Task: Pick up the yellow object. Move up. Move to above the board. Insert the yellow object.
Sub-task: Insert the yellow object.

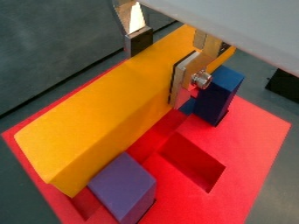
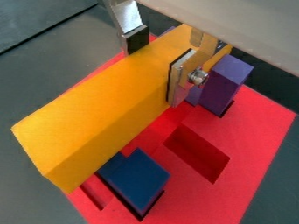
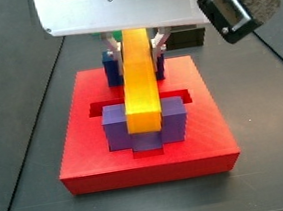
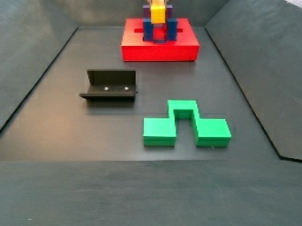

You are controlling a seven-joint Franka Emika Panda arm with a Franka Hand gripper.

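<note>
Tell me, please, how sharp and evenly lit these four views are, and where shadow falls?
In both wrist views the gripper holding the yellow object looks soft, and the bar shades the board beneath. In a side view the board is evenly lit. In a side view the green block is crisp on a dim floor.

Gripper (image 4: 157,5) cut off by the frame edge in a side view. Bar (image 3: 139,72) hides only part of the board's (image 3: 84,152) middle slot; the bar is not seated.
</note>
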